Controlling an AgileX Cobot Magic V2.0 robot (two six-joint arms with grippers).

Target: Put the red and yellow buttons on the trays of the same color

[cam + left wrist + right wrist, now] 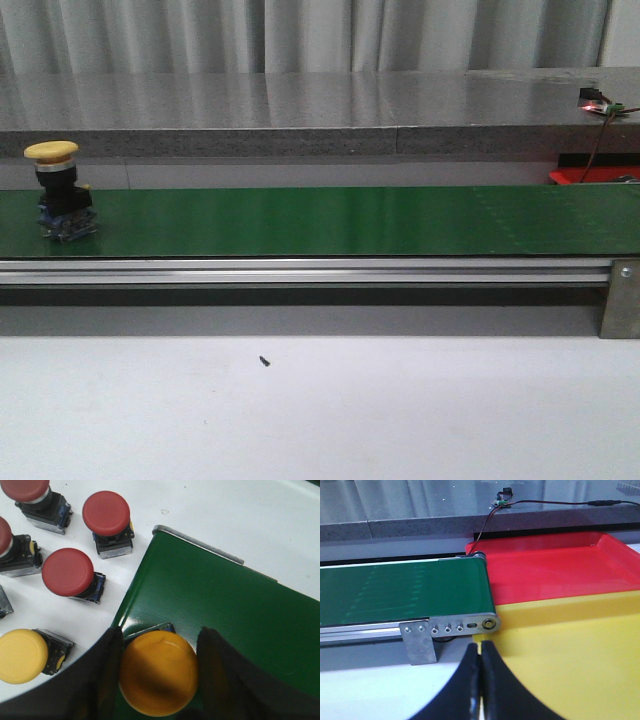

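Note:
A yellow button (57, 190) stands upright at the far left end of the green belt (330, 220). From the left wrist view its yellow cap (158, 672) lies between the two dark fingers of my left gripper (161, 630), which is closed on it, with a sliver of belt showing beside one finger. The left gripper does not appear in the front view. Three red buttons (106, 514) (67, 572) (25, 487) and another yellow button (20, 655) sit on the white table beside the belt end. My right gripper (480, 647) is shut and empty at the edge of the yellow tray (580, 650), with the red tray (555, 565) behind it.
The belt's metal end bracket (420, 640) and roller plate stand just ahead of the right gripper. A grey ledge (300, 110) runs behind the belt, with a small wired board (595, 98) on it. A fourth red button (2, 540) is cut off at the frame edge.

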